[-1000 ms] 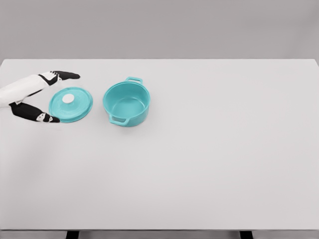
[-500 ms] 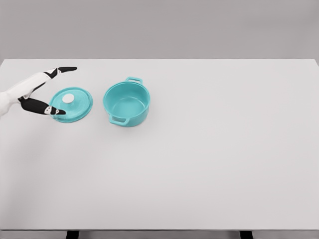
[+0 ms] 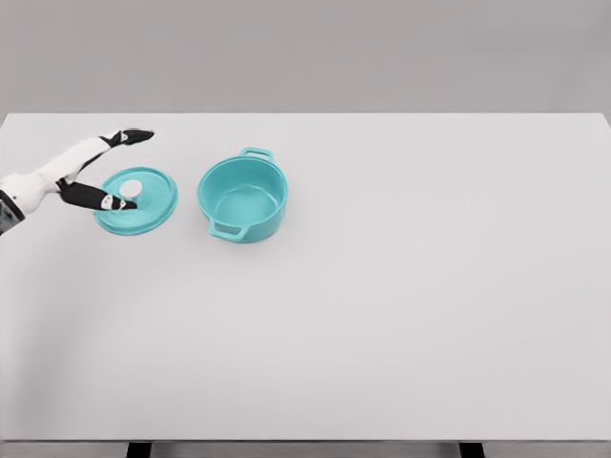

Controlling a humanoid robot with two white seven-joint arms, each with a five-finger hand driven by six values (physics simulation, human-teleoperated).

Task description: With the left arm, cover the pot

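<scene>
I see the left hand (image 3: 95, 172) reaching in from the left edge, its fingers spread apart and holding nothing; one dark fingertip lies over the teal lid (image 3: 136, 201) just beside its white knob (image 3: 131, 189), another points past the lid's far rim. The lid lies flat on the white desk (image 3: 401, 305). The teal pot (image 3: 242, 198) stands upright and uncovered just to the lid's right, apart from it.
</scene>
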